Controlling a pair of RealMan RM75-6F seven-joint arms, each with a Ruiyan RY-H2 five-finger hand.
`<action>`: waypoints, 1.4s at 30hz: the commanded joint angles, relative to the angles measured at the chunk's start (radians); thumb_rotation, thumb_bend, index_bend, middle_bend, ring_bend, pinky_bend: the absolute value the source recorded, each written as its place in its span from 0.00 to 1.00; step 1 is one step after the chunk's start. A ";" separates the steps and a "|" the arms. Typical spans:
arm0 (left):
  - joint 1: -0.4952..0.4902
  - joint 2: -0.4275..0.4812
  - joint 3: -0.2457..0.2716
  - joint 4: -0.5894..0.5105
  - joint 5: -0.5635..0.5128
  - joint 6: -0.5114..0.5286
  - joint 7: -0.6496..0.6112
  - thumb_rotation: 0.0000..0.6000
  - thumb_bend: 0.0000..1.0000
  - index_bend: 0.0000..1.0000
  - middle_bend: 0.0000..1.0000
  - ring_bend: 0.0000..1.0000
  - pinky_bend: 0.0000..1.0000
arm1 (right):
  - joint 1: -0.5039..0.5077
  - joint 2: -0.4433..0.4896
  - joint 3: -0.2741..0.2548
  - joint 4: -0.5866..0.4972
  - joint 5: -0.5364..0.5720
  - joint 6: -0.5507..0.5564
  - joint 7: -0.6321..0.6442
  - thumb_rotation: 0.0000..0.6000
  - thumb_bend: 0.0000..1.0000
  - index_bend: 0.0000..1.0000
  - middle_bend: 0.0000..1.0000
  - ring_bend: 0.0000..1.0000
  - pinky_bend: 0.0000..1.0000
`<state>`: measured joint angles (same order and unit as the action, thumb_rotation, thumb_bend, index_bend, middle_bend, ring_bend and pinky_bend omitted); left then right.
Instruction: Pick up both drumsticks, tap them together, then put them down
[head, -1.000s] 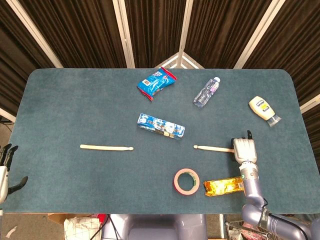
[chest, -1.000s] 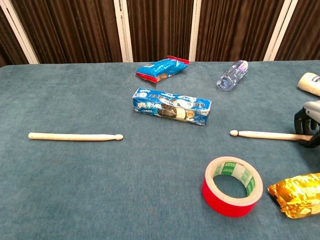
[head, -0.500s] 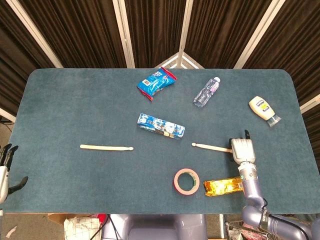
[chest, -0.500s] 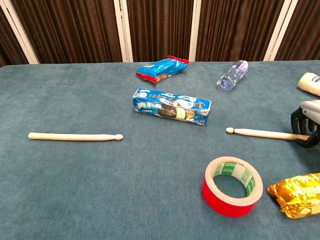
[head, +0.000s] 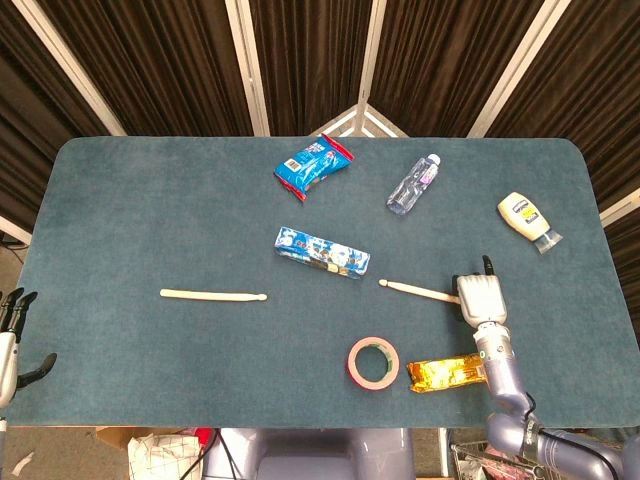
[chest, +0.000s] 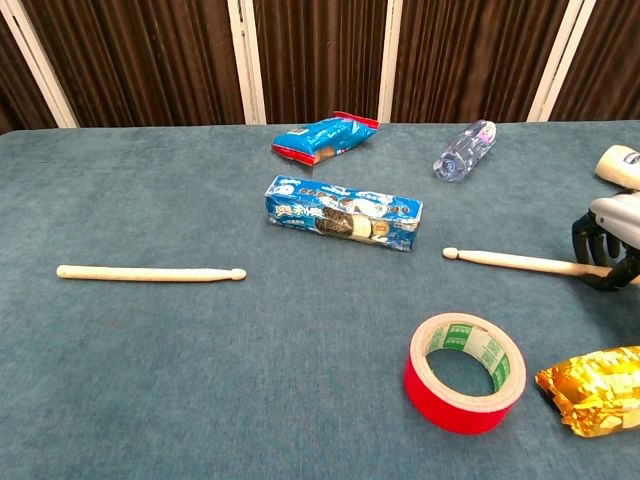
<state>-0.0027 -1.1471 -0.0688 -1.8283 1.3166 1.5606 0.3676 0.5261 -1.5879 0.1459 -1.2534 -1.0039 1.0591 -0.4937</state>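
While gripped at its butt by the right hand (head: 481, 297), right drumstick (head: 418, 291) pointing leftward with its tip near the cookie box (head: 322, 251) (whether lifted off the cloth or just resting on it, cannot tell). Fingers (chest: 598, 250) curled around the stick's rear end at the right edge of the chest view, shaft running out from them toward the table's middle. Two drumsticks counted: second one, left drumstick (head: 213, 295), lying flat and untouched on the left half of the blue table (head: 150, 210), tip toward the centre, well apart from the first. Left hand (head: 14, 335) off the table's front-left corner, fingers spread and holding nothing, seen only in the head view. Around the sticks, one of each: cookie box between the two tips and slightly farther back; red tape roll (head: 373, 363) near the front edge, below the held stick's tip; gold snack packet (head: 445, 373) just beside the tape, close to the right forearm; blue snack bag (head: 314, 165) toward the back; clear water bottle (head: 414, 184) lying on its side to the bag's right; pale squeeze bottle (head: 528, 220) near the right edge, beyond the right hand. Nothing lying across either stick; nearest to the line between the tips, the cookie box.
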 joint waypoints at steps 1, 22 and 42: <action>0.000 0.000 0.000 0.000 0.000 0.000 0.000 1.00 0.30 0.13 0.06 0.00 0.00 | -0.003 0.016 -0.017 0.008 -0.076 -0.002 0.076 1.00 0.43 0.65 0.57 0.45 0.04; -0.013 -0.012 0.001 0.021 0.012 -0.009 0.012 1.00 0.30 0.14 0.07 0.00 0.00 | -0.031 0.134 -0.022 -0.038 -0.350 0.086 0.515 1.00 0.43 0.65 0.57 0.46 0.04; -0.149 -0.030 -0.078 0.071 -0.099 -0.193 0.034 1.00 0.30 0.15 0.14 0.00 0.00 | -0.020 0.301 0.014 -0.207 -0.404 0.103 0.582 1.00 0.43 0.65 0.57 0.46 0.04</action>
<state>-0.1259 -1.1734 -0.1300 -1.7676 1.2332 1.3951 0.3999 0.5032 -1.2901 0.1562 -1.4562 -1.4122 1.1658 0.0921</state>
